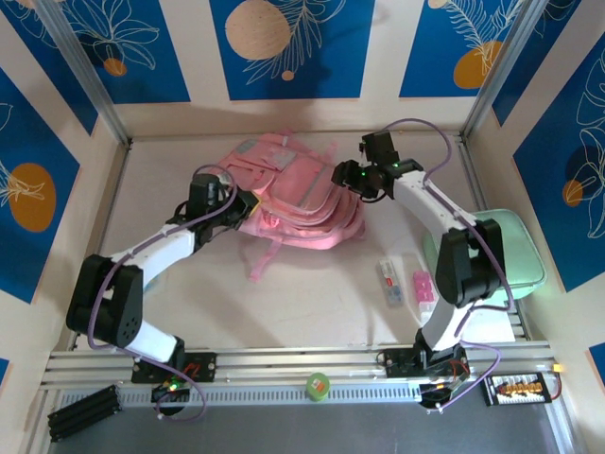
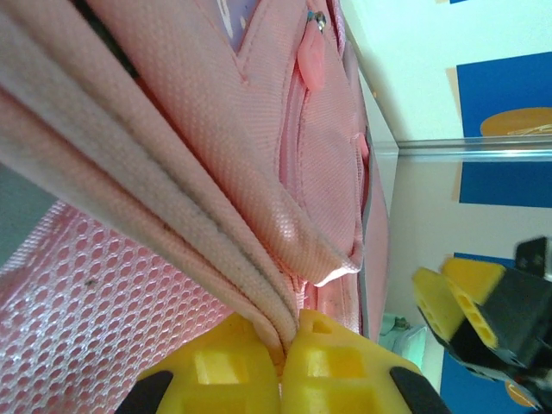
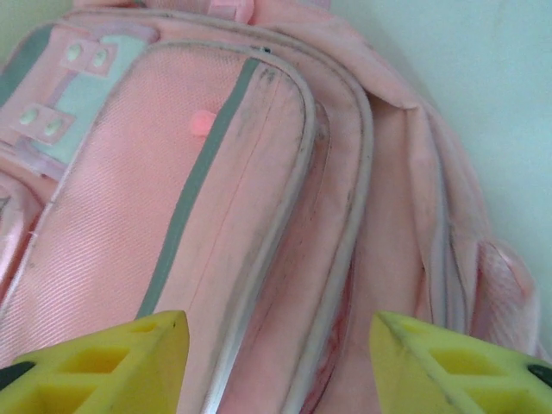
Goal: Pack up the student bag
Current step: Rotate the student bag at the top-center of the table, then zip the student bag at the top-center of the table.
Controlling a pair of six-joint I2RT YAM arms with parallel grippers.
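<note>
Your large soft pink fabric backpack (image 1: 293, 194) lies at the back middle of the pale table (image 1: 312, 303). The left gripper (image 1: 250, 204) pinches its left edge; the right gripper (image 1: 342, 178) hangs over its right side, fingers apart. Nearer you, rightward, a flat white packet (image 1: 389, 282) and a small pink packet (image 1: 423, 286) lie side by side, with the flat mint-green rectangular case (image 1: 518, 248) to their right.

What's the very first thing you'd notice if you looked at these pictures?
The big pink student bag jumps out first, lying toward the back of the table. The left gripper is shut on a fold of its fabric, and the right gripper hangs open just over its front. A mint-green case sits at the table's right edge.
</note>
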